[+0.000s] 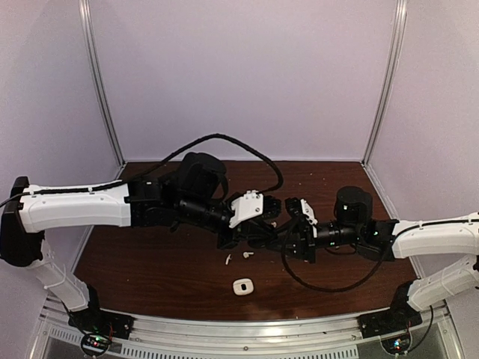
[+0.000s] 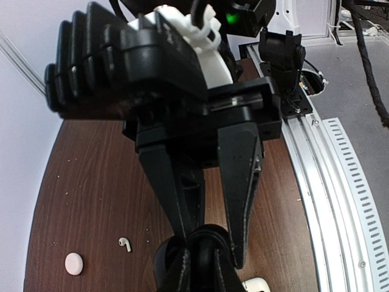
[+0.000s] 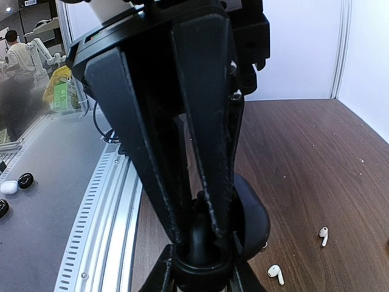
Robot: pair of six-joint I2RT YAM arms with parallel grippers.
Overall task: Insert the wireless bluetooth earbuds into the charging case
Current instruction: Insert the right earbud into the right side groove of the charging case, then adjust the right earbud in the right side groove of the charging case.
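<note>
While the right gripper (image 3: 197, 234) clamps the case (image 3: 254, 214), earbuds (image 3: 324, 236) lie nearby.

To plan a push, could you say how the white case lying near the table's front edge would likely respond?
The white case lies flat and low, so it probably won't tip. Its smooth rounded shell would likely slide on the table.

No legible text, no labels, no brand names, no numbers or signs anywhere
</note>
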